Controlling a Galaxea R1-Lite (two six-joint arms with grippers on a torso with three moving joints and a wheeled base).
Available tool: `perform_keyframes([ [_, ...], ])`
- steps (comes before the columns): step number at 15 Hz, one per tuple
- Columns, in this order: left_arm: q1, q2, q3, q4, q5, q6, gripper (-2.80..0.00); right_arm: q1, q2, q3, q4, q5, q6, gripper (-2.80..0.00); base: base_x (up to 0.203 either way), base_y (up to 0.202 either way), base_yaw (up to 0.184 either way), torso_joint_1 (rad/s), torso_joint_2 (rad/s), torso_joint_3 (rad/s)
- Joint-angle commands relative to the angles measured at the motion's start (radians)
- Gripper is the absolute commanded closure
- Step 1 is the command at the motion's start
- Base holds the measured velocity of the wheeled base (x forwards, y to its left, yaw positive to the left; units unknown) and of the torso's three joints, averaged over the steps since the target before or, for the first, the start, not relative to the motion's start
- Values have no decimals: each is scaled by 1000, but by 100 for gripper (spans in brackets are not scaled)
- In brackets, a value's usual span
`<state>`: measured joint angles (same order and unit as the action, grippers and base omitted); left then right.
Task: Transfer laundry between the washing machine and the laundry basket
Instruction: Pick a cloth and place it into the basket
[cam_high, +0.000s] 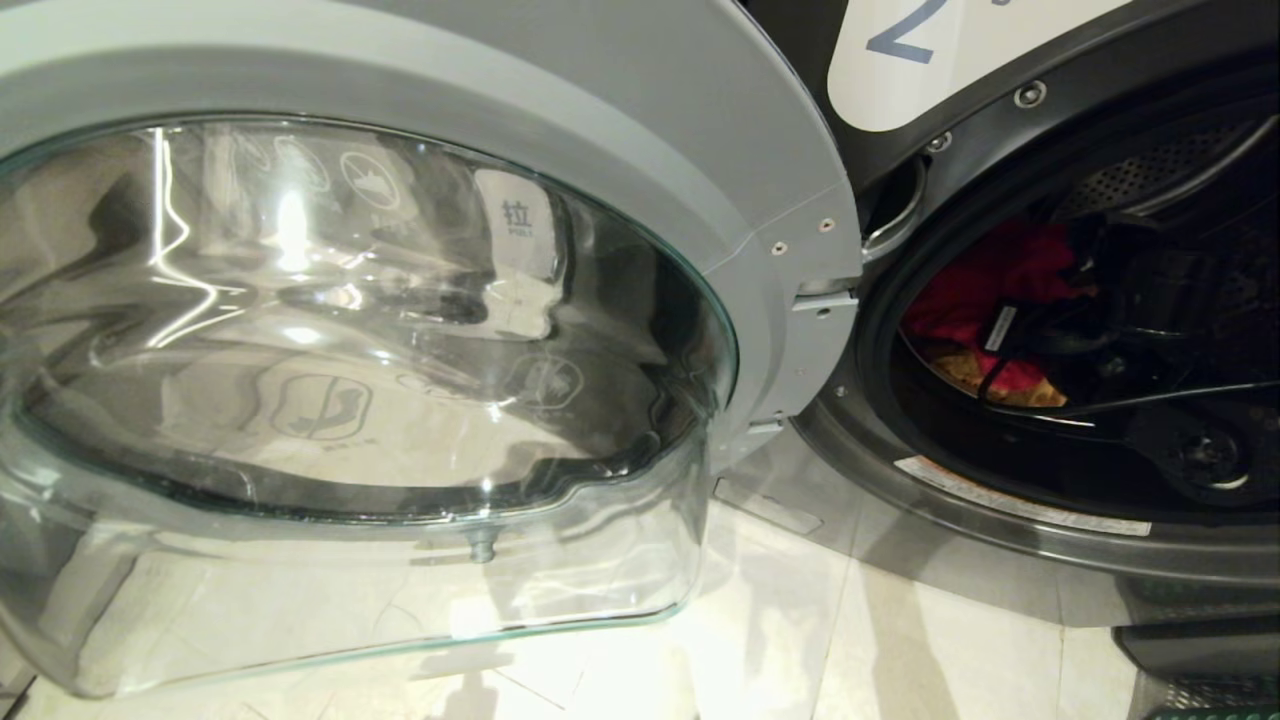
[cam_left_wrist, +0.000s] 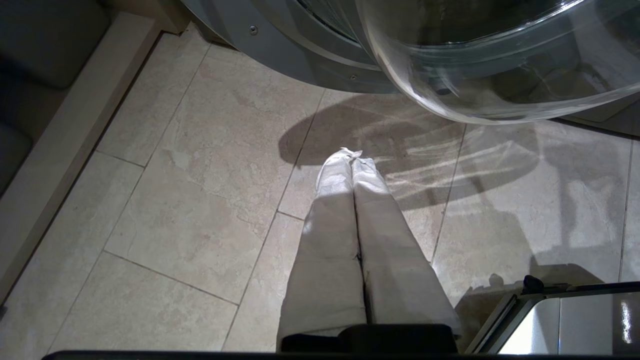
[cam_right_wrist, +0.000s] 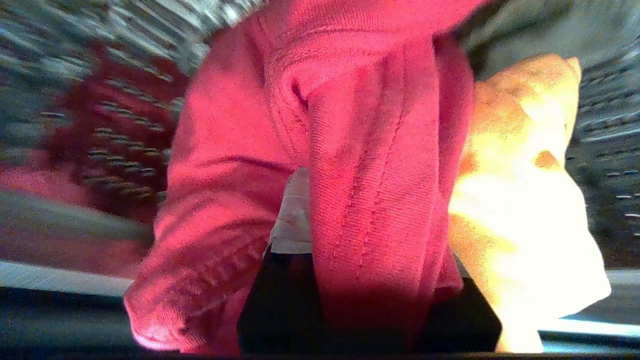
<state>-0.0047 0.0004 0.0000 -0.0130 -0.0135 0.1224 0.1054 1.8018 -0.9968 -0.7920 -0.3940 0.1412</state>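
Reaching into the dark grey front-loading washing machine (cam_high: 1000, 540), the right end effector (cam_right_wrist: 320, 235) clamps the bright red knitted cloth (cam_right_wrist: 350, 150) for lifting out; the left end effector (cam_left_wrist: 352, 162) hangs closed, empty.

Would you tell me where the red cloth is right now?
The red cloth sits inside the washing machine drum, right of the open door in the head view, held by the right gripper.

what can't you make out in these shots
- Basket: only its dark rim and mesh show at the head view's bottom right corner; the rest is cut off.
- Right gripper: right wrist view, red cloth drapes over its fingers, only one pale finger shows; in the head view the drum is too dark to pick it out.
- Orange piece: glare washes it out; held or loose, cannot tell.
- Drum wall: blurred in the right wrist view.
- Door: cut by the head view's left edge.
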Motion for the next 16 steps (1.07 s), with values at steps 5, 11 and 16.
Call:
perform_keyframes([
  [5, 0, 0, 6, -2, 0, 0, 0, 53, -282, 149, 82, 5, -10, 0, 0, 0, 0, 0, 0, 0],
  [11, 0, 0, 6, -2, 0, -4, 0, 172, -626, 313, 338, -4, -25, 0, 0, 0, 0, 0, 0, 0],
  [16, 0, 0, 6, -2, 0, -7, 0, 238, -913, 364, 609, 0, -104, 0, 0, 0, 0, 0, 0, 0],
])
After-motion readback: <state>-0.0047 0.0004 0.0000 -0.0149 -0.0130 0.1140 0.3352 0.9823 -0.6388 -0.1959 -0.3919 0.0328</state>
